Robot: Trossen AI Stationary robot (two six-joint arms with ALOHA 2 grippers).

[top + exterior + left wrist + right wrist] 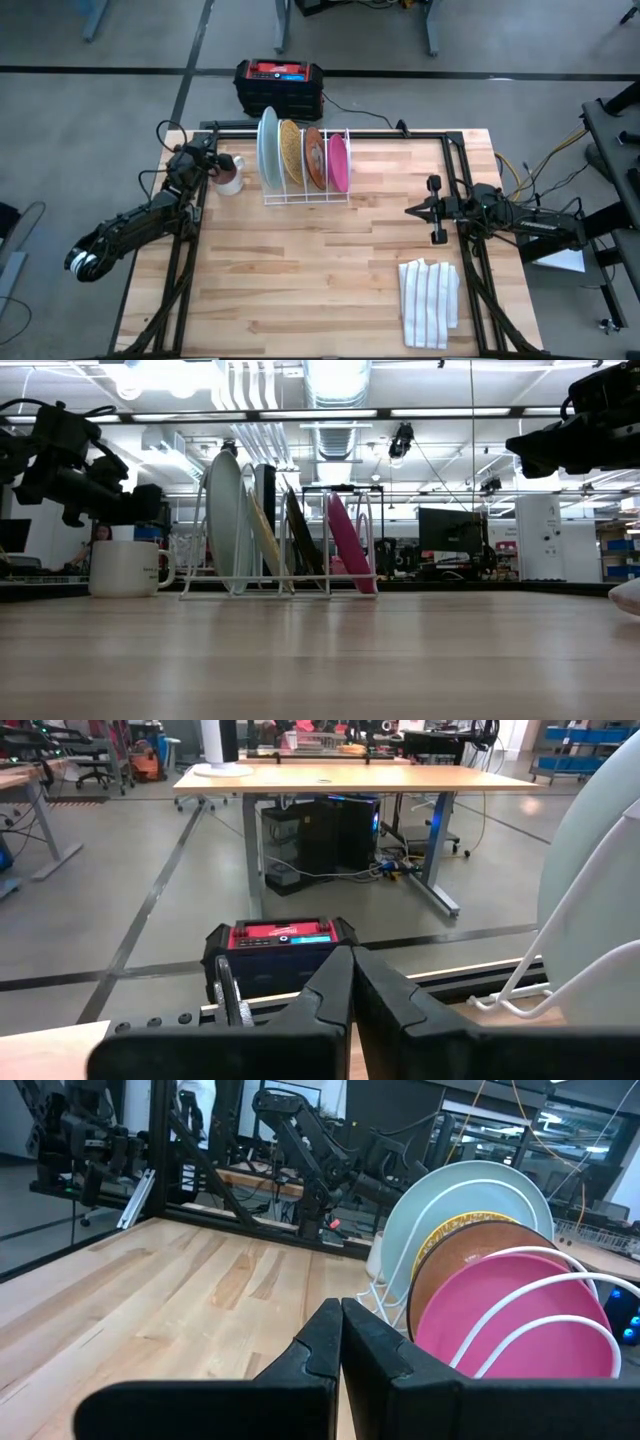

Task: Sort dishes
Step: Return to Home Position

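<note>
Four plates stand on edge in a white wire rack [306, 192] at the table's far middle: teal-blue [268, 146], yellow speckled [290, 150], orange-brown [314, 156], magenta-pink [339, 162]. They show in the low view [235, 525] and the right wrist view [515, 1325]. My left gripper [212, 143] is shut and empty, above the table's far left beside the white mug [230, 174]. My right gripper [410, 211] is shut and empty, at the right, pointing toward the rack.
A white striped folded cloth [429, 300] lies at the near right. A red and black box [279, 84] sits on the floor beyond the far edge. Black frame rails run along the table's left and right sides. Bare wood lies across the middle and near part.
</note>
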